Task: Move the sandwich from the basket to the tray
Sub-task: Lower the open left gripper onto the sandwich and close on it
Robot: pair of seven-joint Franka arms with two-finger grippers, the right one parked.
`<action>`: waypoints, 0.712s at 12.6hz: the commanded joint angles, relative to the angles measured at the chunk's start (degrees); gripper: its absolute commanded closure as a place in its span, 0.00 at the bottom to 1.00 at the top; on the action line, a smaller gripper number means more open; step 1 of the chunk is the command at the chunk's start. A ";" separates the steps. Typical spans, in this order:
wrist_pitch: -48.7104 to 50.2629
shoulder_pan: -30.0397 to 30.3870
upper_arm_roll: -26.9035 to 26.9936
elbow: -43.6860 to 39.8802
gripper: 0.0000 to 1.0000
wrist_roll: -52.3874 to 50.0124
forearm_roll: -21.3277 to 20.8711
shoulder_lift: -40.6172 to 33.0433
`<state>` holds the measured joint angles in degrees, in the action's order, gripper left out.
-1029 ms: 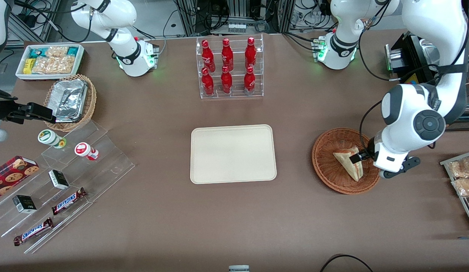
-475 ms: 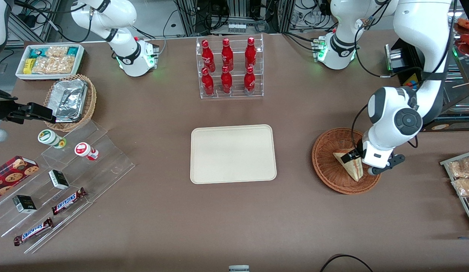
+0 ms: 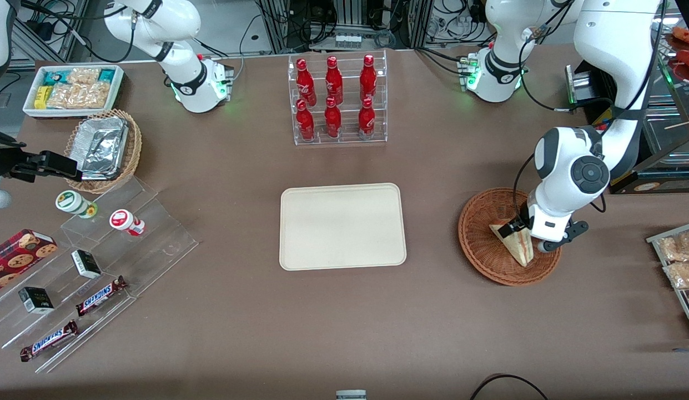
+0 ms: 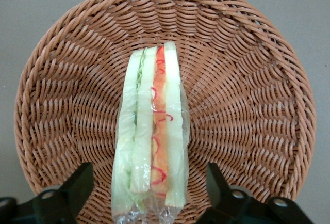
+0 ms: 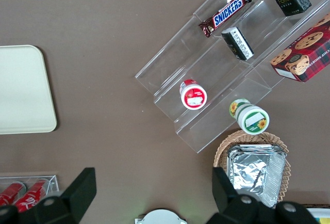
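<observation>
The sandwich (image 3: 513, 246) lies in the reddish-brown wicker basket (image 3: 480, 244), toward the working arm's end of the table. In the left wrist view the clear-wrapped sandwich (image 4: 152, 136) stands on edge in the basket (image 4: 247, 105), its red, yellow and green filling showing. My left gripper (image 3: 519, 230) is down in the basket and open. Its black fingers (image 4: 77, 185) stand one on each side of the sandwich, with a gap between each finger and the wrap. The cream tray (image 3: 342, 225) lies at the table's middle with nothing on it, and also shows in the right wrist view (image 5: 20, 90).
A clear rack of red bottles (image 3: 337, 100) stands farther from the front camera than the tray. A rack of snack packets (image 3: 680, 261) sits at the working arm's end. A stepped acrylic display (image 3: 100, 266), a tan basket of foil trays (image 3: 102, 150) and a white tub (image 3: 72, 89) sit toward the parked arm's end.
My left arm has shifted toward the tray side of the basket, bringing the gripper more squarely over the sandwich. The sandwich and basket have not moved.
</observation>
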<state>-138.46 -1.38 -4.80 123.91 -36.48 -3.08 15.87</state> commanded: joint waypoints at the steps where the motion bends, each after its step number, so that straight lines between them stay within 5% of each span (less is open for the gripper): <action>1: -1.02 -0.03 0.05 1.33 0.83 -2.19 -0.35 -1.02; 3: -1.02 -0.12 0.14 1.42 1.00 -2.19 -0.35 -0.93; 9: 10.71 -1.43 -0.21 -5.41 1.00 -1.05 -0.61 -1.81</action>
<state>-134.59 -1.56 -4.95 122.47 -37.23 -3.08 15.34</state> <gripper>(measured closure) 0.762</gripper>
